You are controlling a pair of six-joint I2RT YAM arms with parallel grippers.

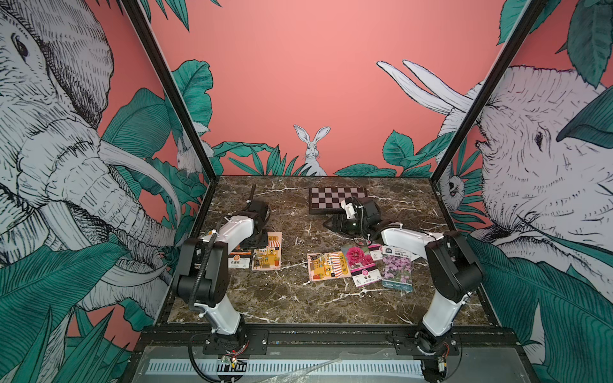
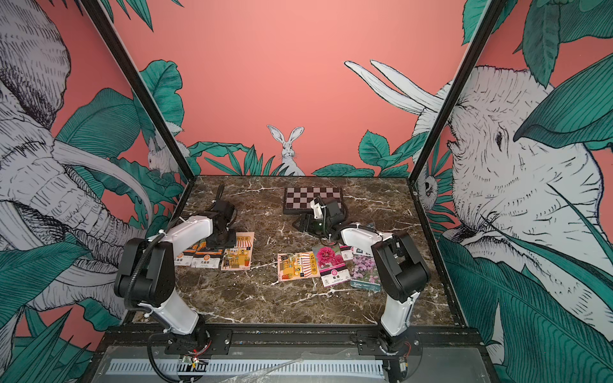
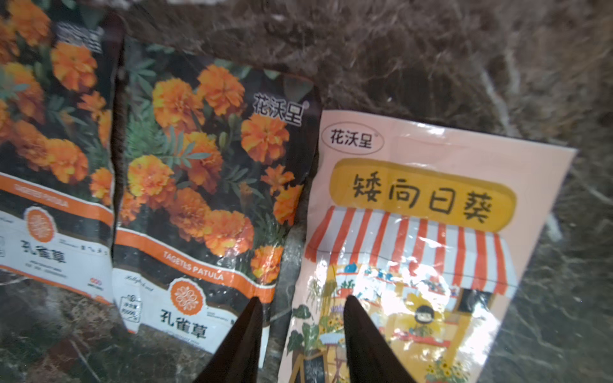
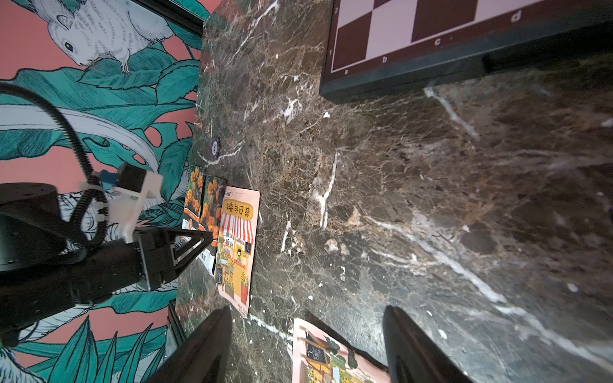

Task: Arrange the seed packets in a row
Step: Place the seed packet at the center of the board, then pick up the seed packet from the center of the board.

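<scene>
Seed packets lie flat on marble counter point(image 1: 292, 298) in two clusters. Left of centre in a top view: marigold packets point(image 2: 205, 257) side by side, shop packet point(image 1: 268, 253) just beside them. Right of centre: second shop packet point(image 1: 326, 265), magenta packet point(image 1: 361, 263), lilac packet point(image 1: 397, 268), skewed, touching or overlapping.

Left hand point(image 3: 303, 303): fingers spread, pinching nothing, close over gap between marigold and shop packets. Right hand point(image 4: 307, 310): spread wide, empty, above bare counter.

Packets likely light, thin, floppy, glossy-slippery. Best hold probably a free edge or corner.
</scene>
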